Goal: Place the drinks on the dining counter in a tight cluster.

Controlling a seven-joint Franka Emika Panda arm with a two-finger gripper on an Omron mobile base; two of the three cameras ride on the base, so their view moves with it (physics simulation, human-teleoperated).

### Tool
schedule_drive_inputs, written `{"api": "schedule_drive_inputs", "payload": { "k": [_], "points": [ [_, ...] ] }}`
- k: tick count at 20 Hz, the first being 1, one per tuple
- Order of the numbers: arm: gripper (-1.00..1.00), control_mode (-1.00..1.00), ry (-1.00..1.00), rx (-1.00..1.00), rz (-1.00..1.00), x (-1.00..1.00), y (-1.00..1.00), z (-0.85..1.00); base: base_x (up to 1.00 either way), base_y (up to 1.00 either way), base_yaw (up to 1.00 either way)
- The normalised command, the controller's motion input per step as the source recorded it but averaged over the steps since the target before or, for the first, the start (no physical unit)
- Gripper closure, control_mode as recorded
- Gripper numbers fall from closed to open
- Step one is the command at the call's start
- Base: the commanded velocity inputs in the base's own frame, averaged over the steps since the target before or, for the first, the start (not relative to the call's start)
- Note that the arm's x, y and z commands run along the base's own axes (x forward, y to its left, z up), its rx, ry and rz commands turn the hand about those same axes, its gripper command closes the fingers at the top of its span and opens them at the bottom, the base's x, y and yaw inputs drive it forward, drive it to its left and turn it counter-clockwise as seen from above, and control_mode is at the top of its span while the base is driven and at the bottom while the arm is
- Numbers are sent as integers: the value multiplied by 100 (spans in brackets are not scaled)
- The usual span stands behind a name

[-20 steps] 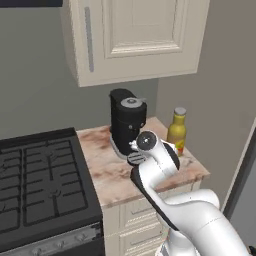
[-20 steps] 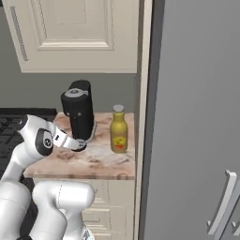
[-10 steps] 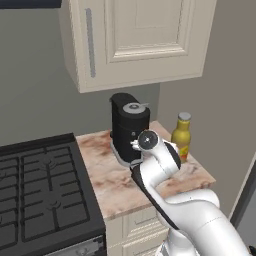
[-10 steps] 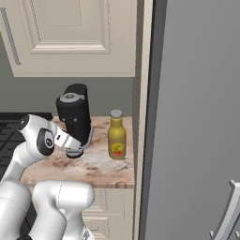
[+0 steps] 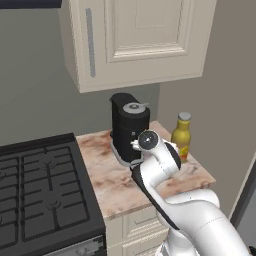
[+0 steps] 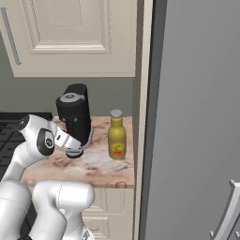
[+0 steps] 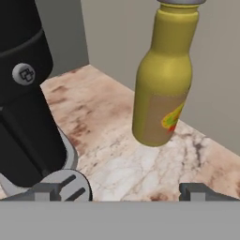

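While the pincer gapes wide, the arm partly hides the yellow-amber bottle.

Cream wall cabinet above marble counter; grey wall.

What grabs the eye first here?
The yellow-amber bottle stands upright on the small marble counter, near its right end by the wall. Beside it stands the black coffee machine, with the open hand low over the counter, pointing at the bottle.
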Motion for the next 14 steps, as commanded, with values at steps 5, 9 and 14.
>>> {"api": "schedule_drive_inputs", "payload": {
  "k": [5, 9, 14],
  "points": [
    [-100, -100, 1, 8, 0, -11, 0, 15, 0, 0, 0],
    [-100, -100, 8, 19, -2, -17, 0, 28, 0, 0, 0],
    [-100, -100, 12, 15, -3, -20, 0, 26, 0, 0, 0]
  ]
}}
